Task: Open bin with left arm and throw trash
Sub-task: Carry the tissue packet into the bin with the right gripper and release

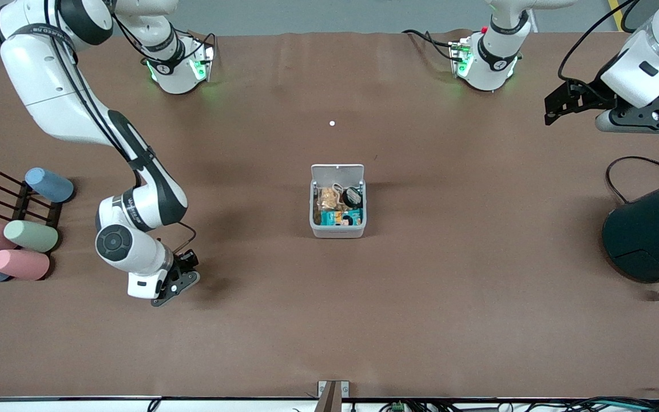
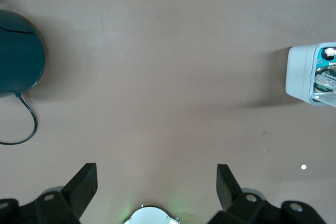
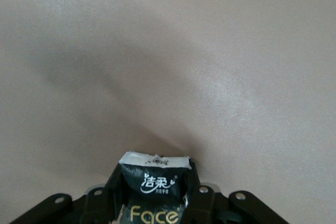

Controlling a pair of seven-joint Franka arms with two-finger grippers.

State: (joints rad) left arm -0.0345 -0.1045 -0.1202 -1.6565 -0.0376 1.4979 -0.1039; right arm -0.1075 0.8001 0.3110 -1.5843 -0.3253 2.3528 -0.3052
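The light-grey box point(image 1: 337, 229) stands mid-table with its white lid point(image 1: 337, 171) swung open. Inside lie a beige rubber-band loop point(image 1: 337, 188), a round black-and-silver disc point(image 1: 353, 196) and a teal packet point(image 1: 342, 217). My right gripper point(image 1: 178, 280) is low over bare table toward the right arm's end, shut on the black packet with gold print point(image 3: 153, 184). My left gripper point(image 1: 555, 111) is open and empty, up in the air at the left arm's end. Its wrist view shows its fingertips point(image 2: 88, 174) spread wide and the box's corner point(image 2: 302, 74).
A large dark teal bin point(image 1: 652, 229) with a black wire handle lies at the left arm's end and shows in the left wrist view point(image 2: 18, 59). Pastel cylinders point(image 1: 29, 236) and a black rack point(image 1: 23, 203) sit at the right arm's end. A small white dot point(image 1: 332, 123) lies on the table.
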